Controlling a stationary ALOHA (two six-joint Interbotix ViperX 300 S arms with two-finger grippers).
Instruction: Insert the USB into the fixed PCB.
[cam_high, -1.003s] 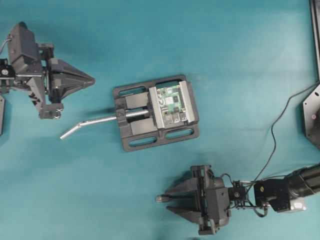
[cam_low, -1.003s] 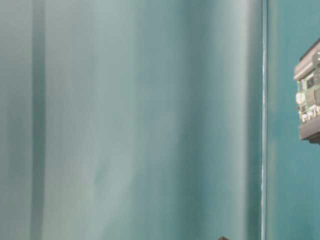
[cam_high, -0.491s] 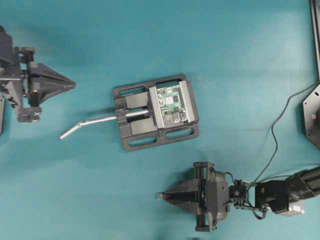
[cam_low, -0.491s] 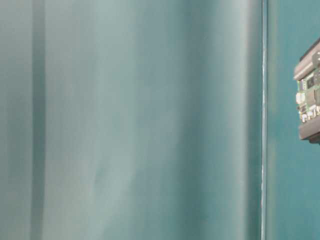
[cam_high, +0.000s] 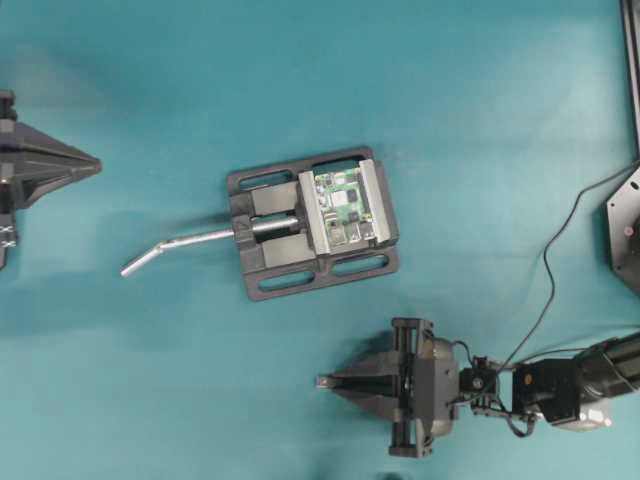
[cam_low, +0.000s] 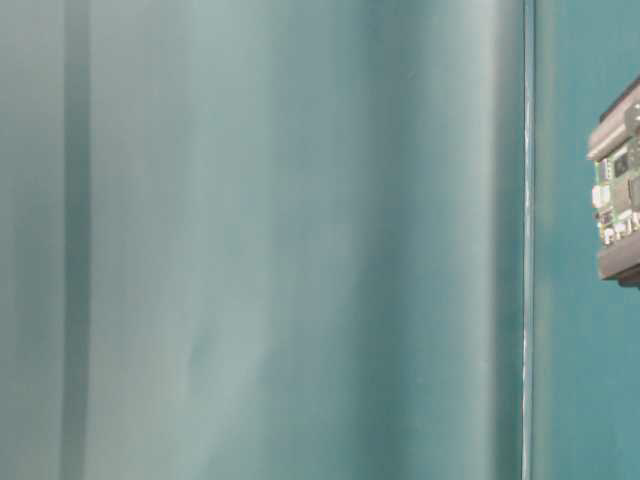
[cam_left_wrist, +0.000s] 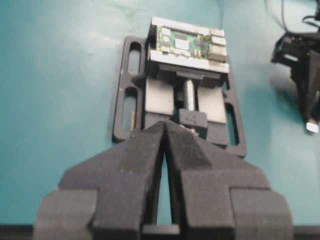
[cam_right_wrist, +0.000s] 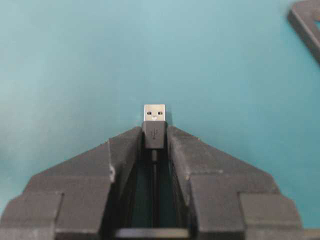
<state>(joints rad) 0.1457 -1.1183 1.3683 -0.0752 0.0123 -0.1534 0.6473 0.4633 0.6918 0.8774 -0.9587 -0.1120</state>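
One plug is secured: the right hand (cam_right_wrist: 155, 134) clamps the USB (cam_right_wrist: 154, 120) at lower centre of the overhead frame, the left hand (cam_left_wrist: 165, 150) sits closed, and next comes aligning with the fixed PCB (cam_high: 345, 208) mid-frame.

Light: even, fairly bright, diffuse from above | Shadows: soft, faint on teal worktop (cam_high: 450, 100) | Glare: mild shine on vise handle (cam_high: 180, 245) | Overhead view: sharp | Table-level view: mostly a blurred, washed-out teal surface with vertical streaks | Wrist views: near jaws soft, slightly out of focus
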